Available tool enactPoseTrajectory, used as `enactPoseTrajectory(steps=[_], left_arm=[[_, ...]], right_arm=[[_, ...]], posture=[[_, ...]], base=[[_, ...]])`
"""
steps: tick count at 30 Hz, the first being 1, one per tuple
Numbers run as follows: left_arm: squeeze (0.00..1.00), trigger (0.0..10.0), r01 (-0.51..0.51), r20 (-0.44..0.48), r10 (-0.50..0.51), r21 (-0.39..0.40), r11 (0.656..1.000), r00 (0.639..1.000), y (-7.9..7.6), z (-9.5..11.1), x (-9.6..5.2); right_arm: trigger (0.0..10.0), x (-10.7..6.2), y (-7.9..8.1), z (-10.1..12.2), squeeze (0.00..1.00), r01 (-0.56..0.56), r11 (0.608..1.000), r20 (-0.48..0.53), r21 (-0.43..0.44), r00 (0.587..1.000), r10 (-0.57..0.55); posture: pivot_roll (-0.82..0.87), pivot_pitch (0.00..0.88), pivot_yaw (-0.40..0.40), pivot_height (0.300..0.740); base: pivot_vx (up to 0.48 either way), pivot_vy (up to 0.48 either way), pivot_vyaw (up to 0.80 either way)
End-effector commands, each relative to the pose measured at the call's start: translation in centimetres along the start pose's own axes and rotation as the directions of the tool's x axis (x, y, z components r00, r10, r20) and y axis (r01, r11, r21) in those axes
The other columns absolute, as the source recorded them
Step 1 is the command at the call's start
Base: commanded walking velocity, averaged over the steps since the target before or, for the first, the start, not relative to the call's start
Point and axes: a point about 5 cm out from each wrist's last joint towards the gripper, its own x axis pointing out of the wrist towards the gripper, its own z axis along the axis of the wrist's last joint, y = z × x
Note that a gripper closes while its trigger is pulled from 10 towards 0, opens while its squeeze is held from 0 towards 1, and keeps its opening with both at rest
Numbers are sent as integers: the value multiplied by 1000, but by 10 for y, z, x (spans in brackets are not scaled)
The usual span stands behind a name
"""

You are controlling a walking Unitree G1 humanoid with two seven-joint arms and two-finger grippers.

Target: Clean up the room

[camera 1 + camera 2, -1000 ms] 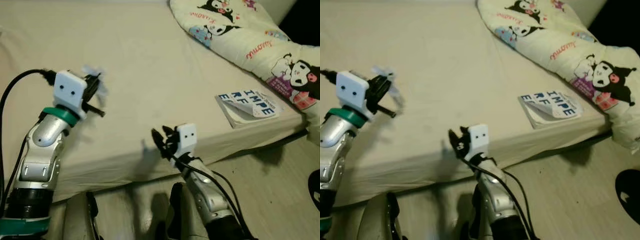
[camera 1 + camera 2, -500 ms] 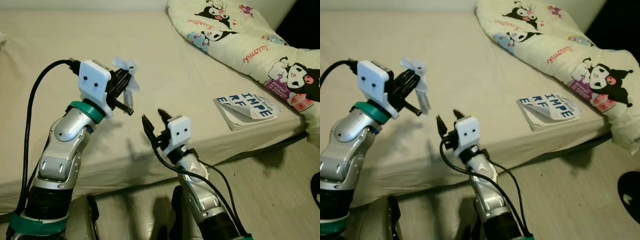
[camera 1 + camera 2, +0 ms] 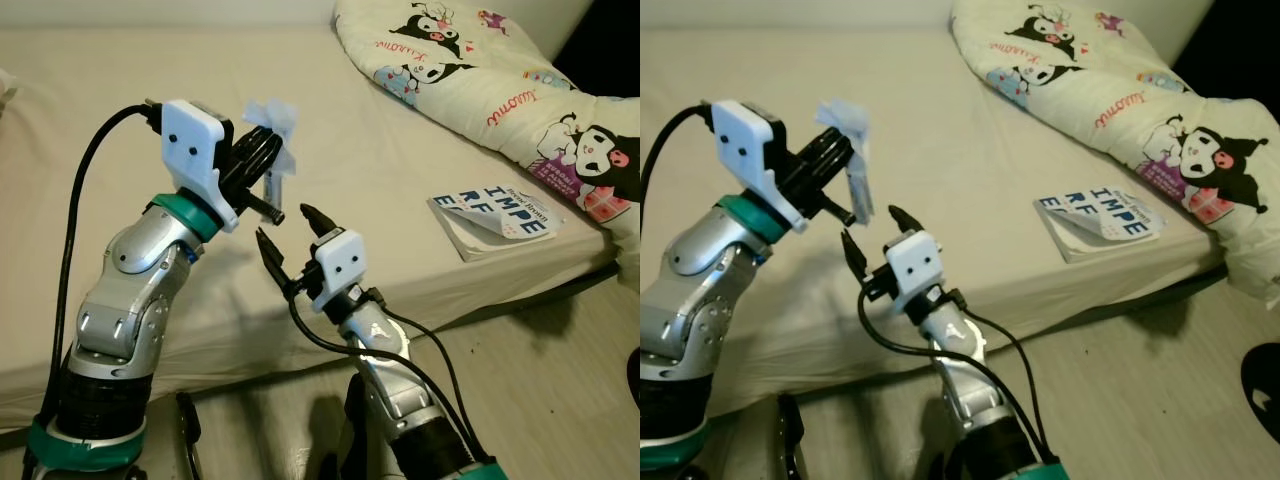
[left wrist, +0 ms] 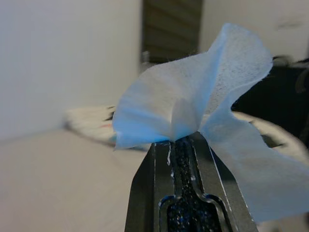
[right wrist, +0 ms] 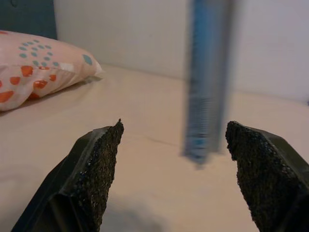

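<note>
A crumpled white tissue point(image 3: 271, 117) is pinched in my left gripper point(image 3: 268, 150), which is shut on it and raised above the beige bed point(image 3: 110, 90). In the left wrist view the tissue point(image 4: 193, 106) fans out from the closed fingertips point(image 4: 169, 150). A strip of the tissue hangs down from the grip. Just below it my right gripper point(image 3: 287, 232) points about level over the bed, open. In the right wrist view that hanging strip point(image 5: 205, 82) shows blurred between the two spread pads point(image 5: 96, 164).
A paperback book point(image 3: 497, 215) lies near the bed's front right corner. A cartoon-print quilt point(image 3: 480, 70) is heaped along the right side. A spotted pillow point(image 5: 34, 67) rests at the far end of the bed. Wooden floor point(image 3: 560, 380) runs along the bed's front edge.
Both arms have risen. The left gripper carried the tissue up and to the right. The right gripper climbed from the bed's edge to just under the tissue.
</note>
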Motion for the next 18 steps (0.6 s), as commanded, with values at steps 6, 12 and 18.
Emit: enactPoseTrajectory(steps=[6, 12, 18], left_arm=[[0, 0, 79, -12, -80, -72, 994, 997, -17, 3, -3], [0, 0, 69, -34, -73, -97, 993, 997, -20, -2, -4], [0, 0, 57, -44, -61, -95, 994, 997, -18, -3, -5]], right_arm=[[10000, 12, -11, 5, 0, 120, 992, 37, -36, 992, -119], [10000, 19, -25, 7, 0, 180, 984, 40, -7, 983, -179], [0, 19, -26, 8, 0, 184, 983, 47, 0, 982, -183]], posture=[[105, 85, -33, 493], [107, 84, -33, 493], [107, 84, -33, 493]], base=[[0, 0, 0], [0, 0, 0], [0, 0, 0]])
